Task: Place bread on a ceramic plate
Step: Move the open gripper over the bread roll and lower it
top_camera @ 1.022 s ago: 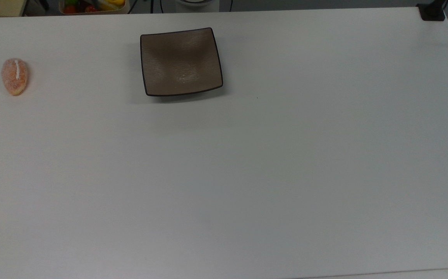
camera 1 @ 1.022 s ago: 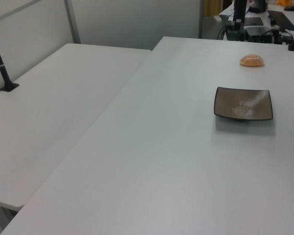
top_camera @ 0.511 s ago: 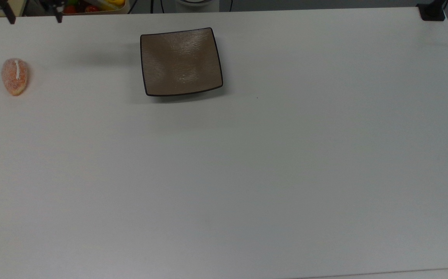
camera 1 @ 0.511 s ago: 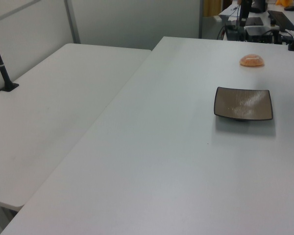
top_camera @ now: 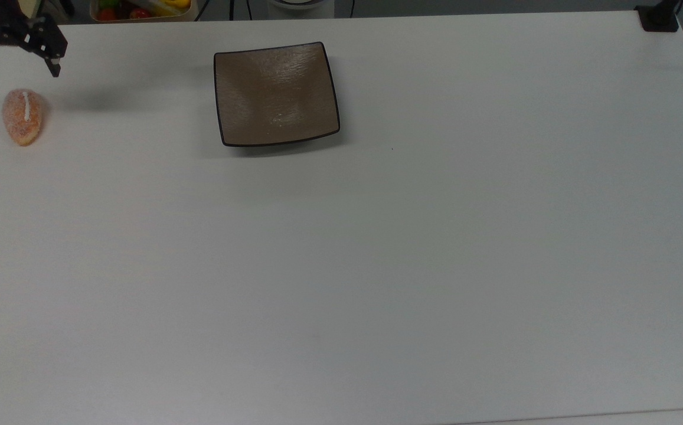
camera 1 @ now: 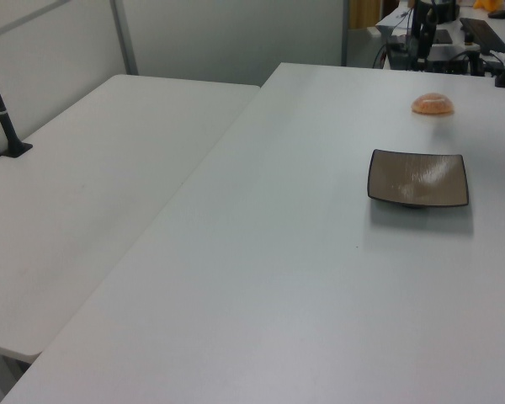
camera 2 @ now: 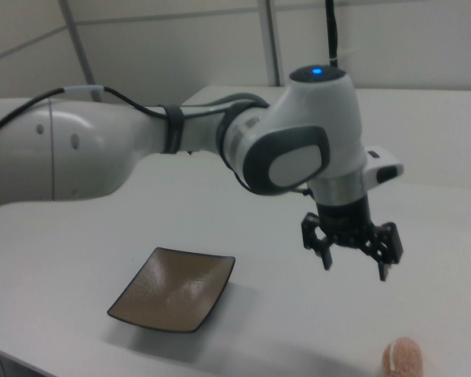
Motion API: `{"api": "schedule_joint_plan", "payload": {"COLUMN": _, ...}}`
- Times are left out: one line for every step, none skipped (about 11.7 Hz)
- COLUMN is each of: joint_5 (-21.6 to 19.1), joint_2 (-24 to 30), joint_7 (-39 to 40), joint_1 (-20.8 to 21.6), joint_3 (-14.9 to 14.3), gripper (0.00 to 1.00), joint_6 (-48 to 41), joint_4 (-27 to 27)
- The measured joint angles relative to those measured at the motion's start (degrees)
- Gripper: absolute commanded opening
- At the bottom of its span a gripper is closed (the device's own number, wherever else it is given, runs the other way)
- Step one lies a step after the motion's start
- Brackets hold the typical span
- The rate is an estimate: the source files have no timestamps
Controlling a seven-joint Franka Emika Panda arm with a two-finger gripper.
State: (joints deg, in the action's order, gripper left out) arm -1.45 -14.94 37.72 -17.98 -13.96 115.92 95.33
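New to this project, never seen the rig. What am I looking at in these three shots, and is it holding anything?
It is one robot arm, white and grey, ending in a black two-finger gripper. Three fixed cameras watch the same white table: the top view looks straight down, while the left view and right view look across it from opposite sides.

Two things lie on the table. A square brown ceramic plate sits with nothing on it. A small orange sugared bread with a white stripe lies apart from it, toward the top view's left.

The gripper hangs above the table near the bread, fingers spread open, holding nothing. In the top view it sits just above the bread at the top view's left edge.
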Motion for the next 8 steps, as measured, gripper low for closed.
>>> {"api": "schedule_joint_plan", "payload": {"joint_5": 0.3, "joint_2": -1.1, "joint_7": 0.3, "joint_1": -0.3, "joint_3": -0.3, "gripper": 1.00, "joint_6": 1.9, "joint_4": 0.4}}
{"api": "schedule_joint_plan", "payload": {"joint_5": 0.9, "joint_2": -2.1, "joint_7": 0.3, "joint_1": -0.7, "joint_3": -0.3, "gripper": 1.00, "joint_6": 4.1, "joint_4": 1.3}}
{"api": "schedule_joint_plan", "payload": {"joint_5": 1.7, "joint_2": -2.9, "joint_7": 0.3, "joint_1": -0.9, "joint_3": -0.4, "gripper": 1.00, "joint_6": 6.2, "joint_4": 2.4}}
{"api": "schedule_joint_plan", "payload": {"joint_5": 2.8, "joint_2": -3.7, "joint_7": 0.3, "joint_1": -1.0, "joint_3": -0.4, "gripper": 1.00, "joint_6": 8.0, "joint_4": 3.4}}
{"api": "schedule_joint_plan", "payload": {"joint_5": 3.8, "joint_2": -4.5, "joint_7": 0.3, "joint_1": -1.2, "joint_3": -0.4, "gripper": 1.00, "joint_6": 9.0, "joint_4": 3.9}}
{"api": "schedule_joint_plan", "payload": {"joint_5": 4.7, "joint_2": -5.3, "joint_7": 0.3, "joint_1": -1.5, "joint_3": -0.4, "gripper": 1.00, "joint_6": 9.7, "joint_4": 4.2}}
{"api": "schedule_joint_plan", "payload": {"joint_5": 5.6, "joint_2": -6.2, "joint_7": 0.3, "joint_1": -1.7, "joint_3": -0.4, "gripper": 1.00, "joint_6": 10.9, "joint_4": 4.3}}
{"api": "schedule_joint_plan", "payload": {"joint_5": 6.2, "joint_2": -7.0, "joint_7": 0.3, "joint_1": -2.3, "joint_3": -0.4, "gripper": 1.00, "joint_6": 12.4, "joint_4": 4.5}}
